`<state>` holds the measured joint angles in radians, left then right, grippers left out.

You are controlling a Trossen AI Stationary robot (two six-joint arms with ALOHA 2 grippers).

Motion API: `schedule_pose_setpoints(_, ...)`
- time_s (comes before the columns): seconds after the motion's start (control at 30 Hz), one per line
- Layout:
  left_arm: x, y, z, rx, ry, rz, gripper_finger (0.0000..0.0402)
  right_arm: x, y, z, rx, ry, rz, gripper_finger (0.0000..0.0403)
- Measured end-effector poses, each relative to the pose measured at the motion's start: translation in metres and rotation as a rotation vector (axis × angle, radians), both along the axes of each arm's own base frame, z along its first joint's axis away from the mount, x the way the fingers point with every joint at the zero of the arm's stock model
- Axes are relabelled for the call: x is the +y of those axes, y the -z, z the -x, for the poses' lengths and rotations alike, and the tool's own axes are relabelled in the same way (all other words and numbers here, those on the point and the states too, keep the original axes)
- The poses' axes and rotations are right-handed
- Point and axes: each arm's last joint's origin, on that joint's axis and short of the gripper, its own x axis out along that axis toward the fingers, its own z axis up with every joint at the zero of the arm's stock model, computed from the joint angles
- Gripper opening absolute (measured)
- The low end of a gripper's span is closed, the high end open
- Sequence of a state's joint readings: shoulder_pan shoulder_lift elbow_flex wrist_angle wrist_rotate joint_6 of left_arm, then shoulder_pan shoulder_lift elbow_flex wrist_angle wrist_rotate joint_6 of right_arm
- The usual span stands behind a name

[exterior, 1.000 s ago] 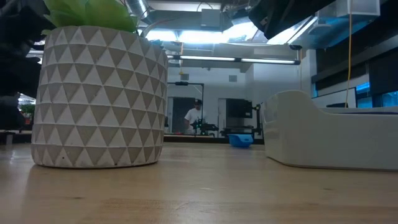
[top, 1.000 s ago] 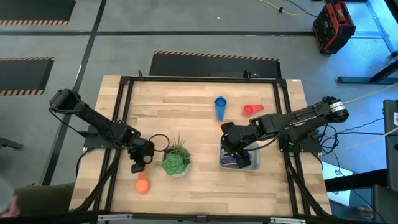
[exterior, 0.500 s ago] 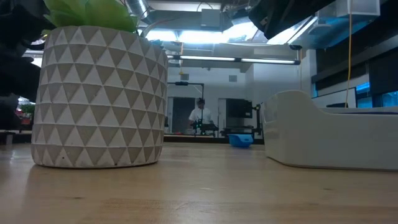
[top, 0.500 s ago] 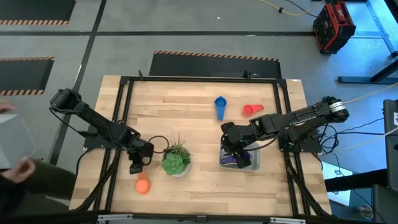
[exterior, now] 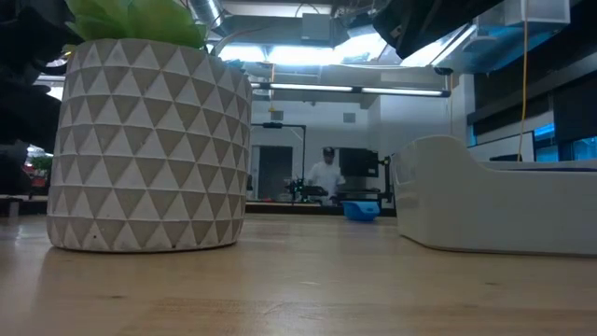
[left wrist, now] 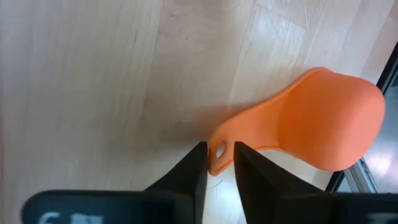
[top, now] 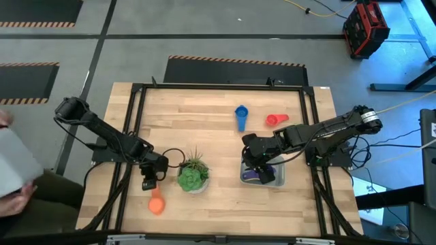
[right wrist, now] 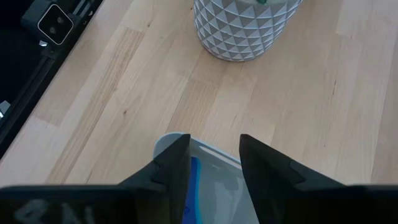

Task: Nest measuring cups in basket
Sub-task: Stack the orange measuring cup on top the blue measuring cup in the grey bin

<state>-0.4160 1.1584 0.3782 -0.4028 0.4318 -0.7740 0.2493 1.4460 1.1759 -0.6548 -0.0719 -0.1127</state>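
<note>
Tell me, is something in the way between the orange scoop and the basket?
Yes. The potted plant stands on the table between the orange scoop by the left gripper and the basket, where the right gripper hovers.

Overhead, tabletop-level, two wrists — pot (exterior: 149,145) shared by all but the left wrist.

The wooden table (top: 204,122) carries an orange cup (top: 157,203) just beyond the left gripper (top: 149,183), a potted plant (top: 193,178) beside it, blue (top: 240,116) and red cups (top: 274,120) well off, and the basket (top: 266,178) under the right gripper (top: 255,167).
</note>
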Motion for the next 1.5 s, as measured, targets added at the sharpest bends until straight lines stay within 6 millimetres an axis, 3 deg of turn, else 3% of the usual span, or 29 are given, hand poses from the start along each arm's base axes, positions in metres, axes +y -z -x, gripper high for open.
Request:
schedule_pose_setpoints(0.27, 0.0, 0.0, -0.001, -0.013, -0.007, -0.012, 0.0008, 0.0, 0.0, 0.0, 0.0, 0.0, 0.0, 0.0142)
schedule_pose_setpoints(0.6, 0.0, -0.001, -0.001, -0.015, -0.008, -0.011, 0.0004, 0.0, 0.0, 0.0, 0.0, 0.0, 0.0, 0.0142)
schedule_pose_setpoints(0.83, -0.005, -0.006, -0.007, -0.072, 0.032, 0.115, 0.0002, 0.0, 0.0, 0.0, 0.0, 0.0, 0.0, 0.0142)
schedule_pose_setpoints(1.3, -0.013, -0.033, -0.023, -0.203, 0.091, 0.176, 0.0001, 0.0, -0.001, -0.001, -0.017, 0.0, -0.004, 0.0142)
schedule_pose_setpoints(1.5, -0.02, -0.059, -0.036, -0.266, 0.119, 0.249, 0.0, 0.0, -0.001, -0.001, -0.017, 0.0, -0.004, 0.0142)
